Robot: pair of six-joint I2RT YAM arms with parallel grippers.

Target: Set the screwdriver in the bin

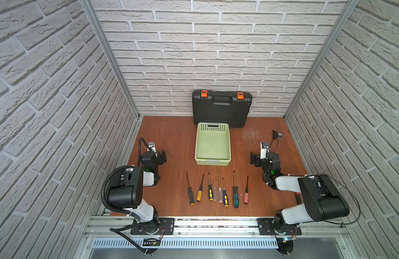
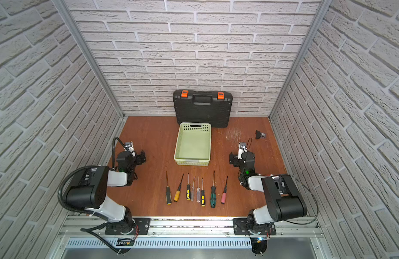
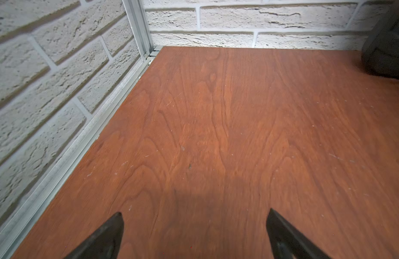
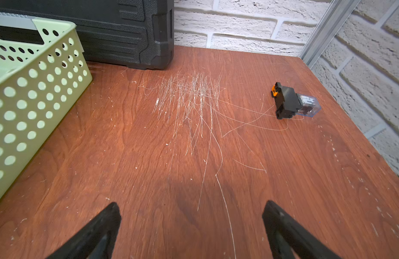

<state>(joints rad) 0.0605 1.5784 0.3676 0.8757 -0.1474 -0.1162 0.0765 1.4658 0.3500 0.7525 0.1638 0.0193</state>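
Several screwdrivers lie side by side near the table's front edge in both top views, from a black-and-yellow one (image 1: 190, 194) through a green-handled one (image 1: 235, 198) to a pink-handled one (image 1: 246, 196) (image 2: 223, 196). Behind them the pale green bin (image 1: 212, 162) (image 2: 192, 162) stands with nothing in it; the right wrist view shows its perforated wall (image 4: 32, 101). My left gripper (image 1: 163, 157) (image 3: 195, 212) hovers open over bare wood left of the bin. Right of the bin, my right gripper (image 1: 253, 158) (image 4: 191, 203) is open too. Neither wrist view shows a screwdriver.
A black tool case (image 1: 222, 109) (image 4: 126, 33) with orange latches leans against the back wall behind the bin. A small black part with a clear cap (image 1: 277, 134) (image 4: 292, 102) lies at the back right. Brick-patterned walls enclose the table on three sides.
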